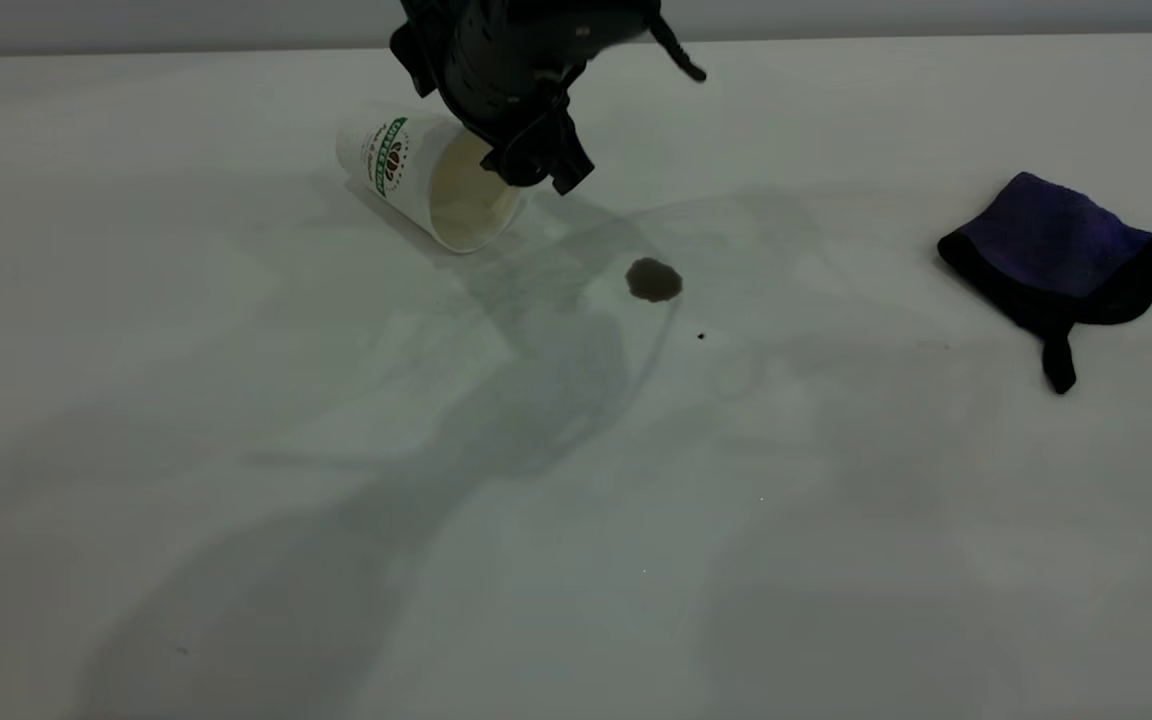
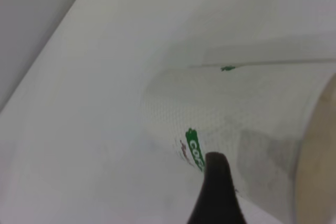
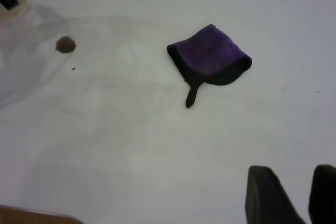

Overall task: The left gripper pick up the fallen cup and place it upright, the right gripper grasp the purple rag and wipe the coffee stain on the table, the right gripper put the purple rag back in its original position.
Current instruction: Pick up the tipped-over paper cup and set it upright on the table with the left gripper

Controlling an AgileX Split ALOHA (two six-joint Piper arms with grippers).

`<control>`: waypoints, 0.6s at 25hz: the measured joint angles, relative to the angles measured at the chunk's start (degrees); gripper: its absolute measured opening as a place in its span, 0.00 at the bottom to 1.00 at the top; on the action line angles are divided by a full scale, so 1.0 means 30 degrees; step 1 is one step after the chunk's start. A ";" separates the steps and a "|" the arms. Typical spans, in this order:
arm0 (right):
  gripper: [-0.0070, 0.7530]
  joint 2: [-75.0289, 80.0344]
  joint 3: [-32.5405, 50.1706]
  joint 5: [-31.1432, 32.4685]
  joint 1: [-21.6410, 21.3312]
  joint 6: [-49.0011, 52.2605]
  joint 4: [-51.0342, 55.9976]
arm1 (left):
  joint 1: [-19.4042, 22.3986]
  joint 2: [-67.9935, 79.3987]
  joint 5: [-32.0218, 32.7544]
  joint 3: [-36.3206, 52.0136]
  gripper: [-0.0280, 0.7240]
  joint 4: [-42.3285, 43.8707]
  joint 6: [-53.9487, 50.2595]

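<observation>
Paper cup (image 1: 426, 180) is reached at its rim by the left pincer (image 1: 536, 170), grip unclear; beyond, coffee stain (image 1: 653, 280) awaits wiping.

Cups: 1, a white paper cup (image 1: 416, 175), on its side, far left of centre.
Rags: 1, a purple rag (image 1: 1061, 255), far right.
Coffee stains: 1, a brown stain (image 1: 653, 280), centre, between cup and rag.
Black specks: 1, a speck (image 1: 701, 336), just near-right of the stain.
Tables: 1, a white table (image 1: 336, 560).
Grippers in view: 2, the left gripper (image 1: 536, 165) at the cup rim; the right gripper (image 3: 291, 195), in the right wrist view only.
</observation>
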 joint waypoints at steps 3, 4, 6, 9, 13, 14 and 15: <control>0.32 0.0000 0.0000 0.0000 0.0000 0.0000 0.0000 | 0.0265 0.0397 -0.0066 -0.0024 0.87 0.0305 0.0051; 0.32 0.0000 0.0000 0.0000 0.0000 0.0000 0.0000 | 0.0401 0.0515 -0.0166 -0.0042 0.85 0.0351 0.0051; 0.32 0.0000 0.0000 0.0000 0.0000 0.0000 0.0000 | 0.0721 0.0782 -0.0243 -0.0066 0.81 0.0769 0.0075; 0.32 0.0000 0.0000 0.0000 0.0000 0.0000 0.0000 | 0.1009 0.1102 -0.0223 -0.0079 0.68 0.2032 0.0137; 0.32 0.0000 0.0000 0.0000 0.0000 0.0000 0.0000 | 0.1100 0.1201 -0.0162 -0.0102 0.30 0.3104 0.0214; 0.32 0.0000 0.0000 0.0000 0.0000 0.0000 0.0000 | 0.1117 0.1154 0.0025 -0.0123 0.20 0.3308 0.0238; 0.32 0.0000 0.0000 0.0000 0.0000 0.0000 0.0000 | 0.1117 0.0988 0.0288 -0.0123 0.14 0.3475 0.0310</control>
